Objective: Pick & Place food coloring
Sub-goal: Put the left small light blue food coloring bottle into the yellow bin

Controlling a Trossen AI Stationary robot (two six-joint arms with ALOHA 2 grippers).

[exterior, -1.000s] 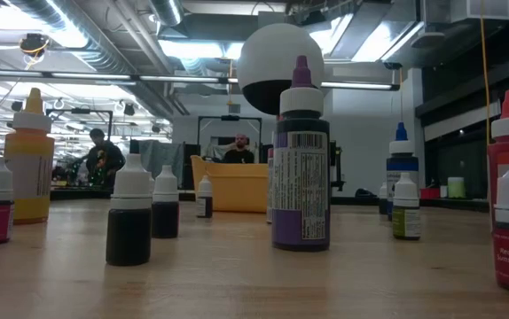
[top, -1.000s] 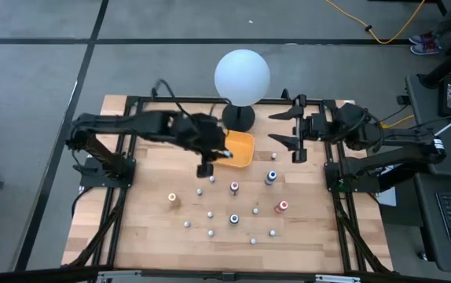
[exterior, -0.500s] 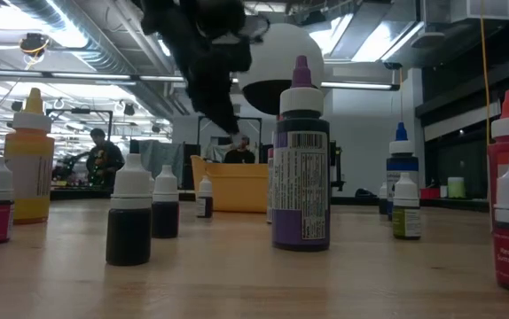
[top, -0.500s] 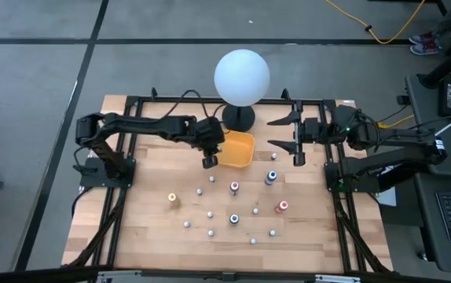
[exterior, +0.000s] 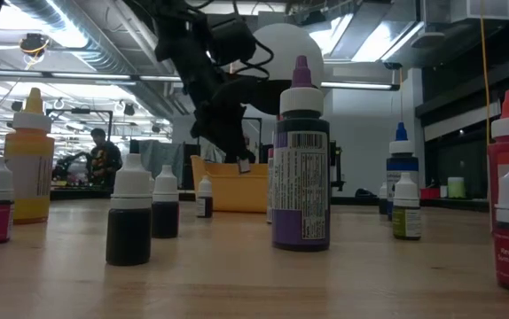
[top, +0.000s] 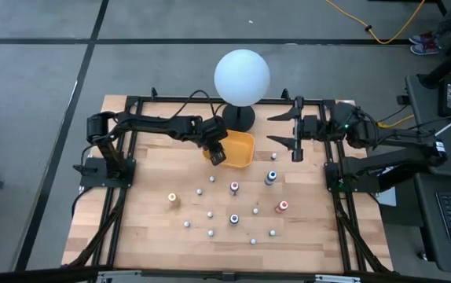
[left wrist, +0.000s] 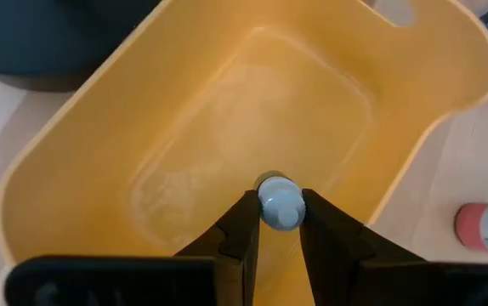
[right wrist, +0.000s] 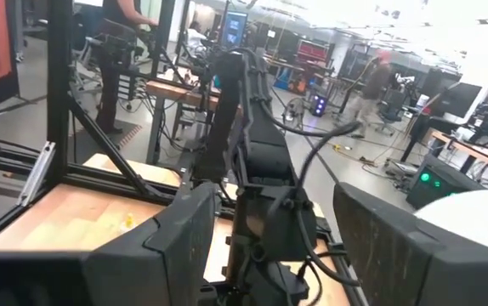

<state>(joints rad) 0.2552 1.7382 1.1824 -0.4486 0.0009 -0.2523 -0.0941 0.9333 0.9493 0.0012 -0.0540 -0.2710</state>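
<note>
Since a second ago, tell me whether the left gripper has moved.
Yes. In the high view the left gripper, shut on a small bottle, has shifted up-table and sits over the yellow tray's near-left edge.

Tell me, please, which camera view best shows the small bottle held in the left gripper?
The left wrist view: the grey-capped bottle sits between the left gripper fingers above the yellow tray. The high and low views show only the gripper; the right wrist view shows the left arm but not the bottle.

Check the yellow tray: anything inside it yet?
The yellow tray looks bare inside; the left gripper holds a grey-capped bottle above it, hiding the floor directly beneath.
</note>
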